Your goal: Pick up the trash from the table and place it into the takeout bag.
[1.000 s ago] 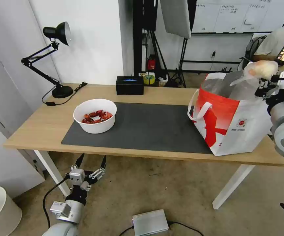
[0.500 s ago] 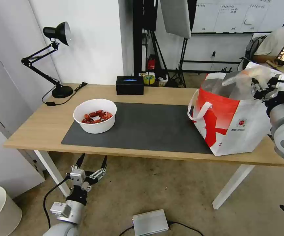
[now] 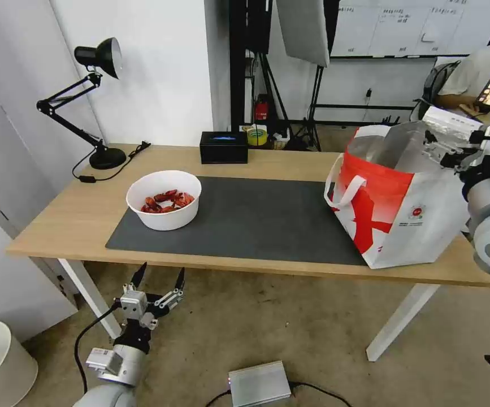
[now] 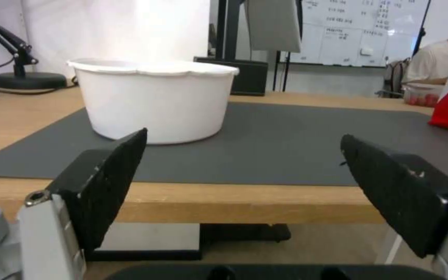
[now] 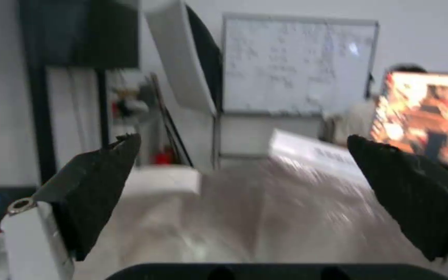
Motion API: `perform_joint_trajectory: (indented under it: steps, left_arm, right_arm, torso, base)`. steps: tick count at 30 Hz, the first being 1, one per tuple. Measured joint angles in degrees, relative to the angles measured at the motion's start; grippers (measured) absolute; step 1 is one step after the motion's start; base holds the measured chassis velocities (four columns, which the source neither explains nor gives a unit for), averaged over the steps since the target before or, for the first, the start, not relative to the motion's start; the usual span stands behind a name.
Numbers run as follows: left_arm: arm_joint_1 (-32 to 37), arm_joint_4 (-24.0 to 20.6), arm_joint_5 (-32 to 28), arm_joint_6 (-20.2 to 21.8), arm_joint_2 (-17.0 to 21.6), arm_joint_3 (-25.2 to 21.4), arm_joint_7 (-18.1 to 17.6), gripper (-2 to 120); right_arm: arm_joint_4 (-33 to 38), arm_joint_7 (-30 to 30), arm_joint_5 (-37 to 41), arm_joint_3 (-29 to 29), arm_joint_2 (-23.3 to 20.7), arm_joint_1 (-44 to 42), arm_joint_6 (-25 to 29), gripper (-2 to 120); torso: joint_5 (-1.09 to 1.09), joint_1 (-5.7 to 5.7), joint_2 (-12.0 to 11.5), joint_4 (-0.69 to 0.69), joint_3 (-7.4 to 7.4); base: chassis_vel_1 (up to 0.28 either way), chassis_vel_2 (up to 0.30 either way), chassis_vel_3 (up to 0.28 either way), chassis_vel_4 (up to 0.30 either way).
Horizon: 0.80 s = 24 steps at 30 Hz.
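Our right gripper [image 3: 445, 148] hangs wide open over the takeout bag's [image 3: 408, 220] far rim at the table's [image 3: 75, 220] right end. Our left gripper [image 3: 159, 278], jaws wide, waits below the front edge near the white bowl of red shells [image 3: 164, 199].

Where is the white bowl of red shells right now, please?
In the head view the white bowl of red shells sits on the left end of the dark grey mat, left of the takeout bag.

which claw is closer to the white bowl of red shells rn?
Left. The left claw hangs open below the table's front edge, just short of the white bowl of red shells; the right claw is open over the takeout bag.
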Motion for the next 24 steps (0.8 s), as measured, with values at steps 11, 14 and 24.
perform_joint_trajectory:
  steps: [11,14,24]
  left_arm:
    - [0.19,-0.57,-0.04,-0.01,0.16,-0.45,-0.14,100]
    - [0.11,-0.79,-0.16,-0.01,0.27,-0.60,-0.19,100]
    - [-0.54,-1.41,-0.44,0.01,0.84,-0.87,-1.67,100]
  right_arm:
    - [2.43,-9.14,-5.47,-2.07,1.78,-3.25,15.34,100]
    - [3.48,-12.18,-7.48,-3.72,2.68,-4.60,19.43,100]
    - [4.16,-17.60,-18.05,-9.22,9.93,-12.22,26.77,100]
  torso:
    - [0.00,0.00,0.00,0.00,0.00]
    - [0.00,0.00,0.00,0.00,0.00]
    - [0.00,0.00,0.00,0.00,0.00]
  base:
    - [0.000,0.000,0.000,0.000]
    - [0.000,0.000,0.000,0.000]
    - [0.000,0.000,0.000,0.000]
